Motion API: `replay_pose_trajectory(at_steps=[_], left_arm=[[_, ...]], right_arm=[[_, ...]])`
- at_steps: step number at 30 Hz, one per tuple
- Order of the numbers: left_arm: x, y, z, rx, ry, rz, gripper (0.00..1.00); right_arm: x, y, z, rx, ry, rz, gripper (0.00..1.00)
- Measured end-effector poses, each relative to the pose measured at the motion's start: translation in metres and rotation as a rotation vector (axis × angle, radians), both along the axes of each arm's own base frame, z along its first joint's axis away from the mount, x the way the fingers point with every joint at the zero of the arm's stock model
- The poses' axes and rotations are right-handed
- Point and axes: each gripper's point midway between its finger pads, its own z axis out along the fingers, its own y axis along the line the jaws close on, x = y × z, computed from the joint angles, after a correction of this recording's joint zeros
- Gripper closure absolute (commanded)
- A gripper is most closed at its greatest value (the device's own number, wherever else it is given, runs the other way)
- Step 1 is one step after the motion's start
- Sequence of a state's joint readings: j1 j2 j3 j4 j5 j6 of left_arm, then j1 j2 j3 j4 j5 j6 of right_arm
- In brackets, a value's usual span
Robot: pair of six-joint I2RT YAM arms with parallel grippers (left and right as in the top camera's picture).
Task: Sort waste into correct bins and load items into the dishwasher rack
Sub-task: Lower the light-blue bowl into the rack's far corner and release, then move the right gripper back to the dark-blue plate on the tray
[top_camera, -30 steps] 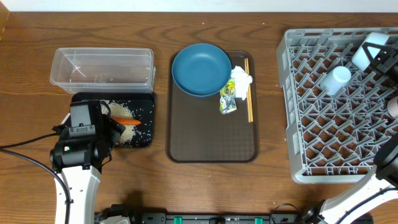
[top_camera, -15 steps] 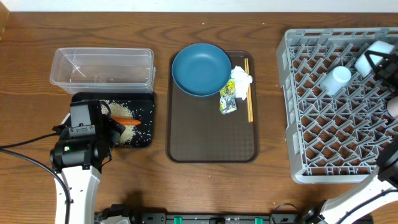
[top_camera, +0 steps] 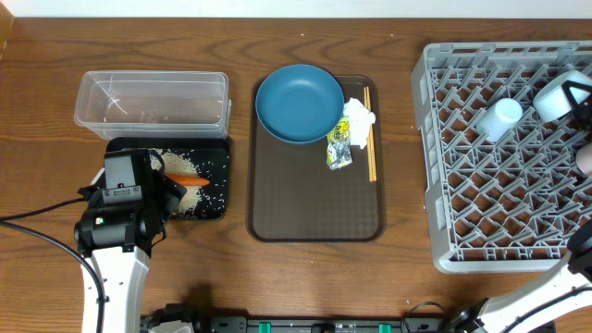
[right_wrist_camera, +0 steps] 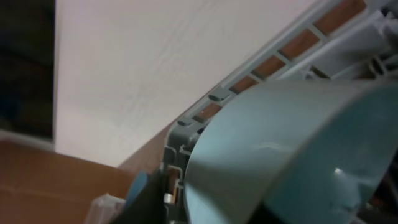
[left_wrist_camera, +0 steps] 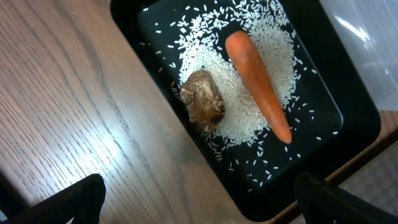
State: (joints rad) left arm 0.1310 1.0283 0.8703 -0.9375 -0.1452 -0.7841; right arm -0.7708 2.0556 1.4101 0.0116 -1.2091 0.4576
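Overhead: white bowl (top_camera: 558,98) partly cut off at rack (top_camera: 481,205) edge

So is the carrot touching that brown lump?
Apart. The left wrist view shows a strip of white rice lying between the carrot and the brown lump in the black tray.

A robot lab bench (staged dishwashing setup): wood-grain table (top_camera: 37,83), bare white wall (top_camera: 277,7), cabled arm (top_camera: 116,277), grey dishwasher rack (top_camera: 444,139).

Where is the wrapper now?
In the overhead view, the green-yellow wrapper lies in the upper right of the brown tray, below the crumpled tissue, between the blue plate and the chopsticks.
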Motion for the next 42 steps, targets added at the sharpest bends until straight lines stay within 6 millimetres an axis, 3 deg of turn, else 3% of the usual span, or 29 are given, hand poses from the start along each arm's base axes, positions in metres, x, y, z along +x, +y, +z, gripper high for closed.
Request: replay_pose_trajectory(at_steps=[6, 11, 17, 22, 25, 28, 35, 39, 42], left_arm=[[0.000, 0.000, 0.000, 0.000, 0.000, 0.000, 0.02], [0.000, 0.000, 0.000, 0.000, 0.000, 0.000, 0.02], [0.000, 0.000, 0.000, 0.000, 0.000, 0.000, 0.02], [0.000, 0.000, 0.000, 0.000, 0.000, 0.000, 0.02], [0.000, 0.000, 0.000, 0.000, 0.000, 0.000, 0.02], [0.000, 0.000, 0.000, 0.000, 0.000, 0.000, 0.02], [0.000, 0.000, 0.000, 0.000, 0.000, 0.000, 0.02], [0.000, 0.000, 0.000, 0.000, 0.000, 0.000, 0.02], [0.000, 0.000, 0.000, 0.000, 0.000, 0.000, 0.02]], right_arm=[[-0.014, 0.003, 0.026, -0.012, 0.092, -0.095, 0.38], [-0.039, 0.003, 0.064, -0.108, 0.175, -0.233, 0.41], [-0.064, 0.001, 0.094, -0.275, 0.255, -0.412, 0.35], [-0.060, 0.010, 0.089, -0.339, 0.301, -0.438, 0.44], [-0.055, 0.019, 0.082, -0.382, 0.335, -0.437, 0.60], [-0.052, 0.029, 0.075, -0.421, 0.372, -0.436, 0.63], [-0.038, 0.075, 0.064, -0.512, 0.419, -0.370, 0.57], [-0.029, 0.121, 0.059, -0.543, 0.421, -0.270, 0.53], [-0.026, 0.170, 0.061, -0.571, 0.398, -0.162, 0.41]])
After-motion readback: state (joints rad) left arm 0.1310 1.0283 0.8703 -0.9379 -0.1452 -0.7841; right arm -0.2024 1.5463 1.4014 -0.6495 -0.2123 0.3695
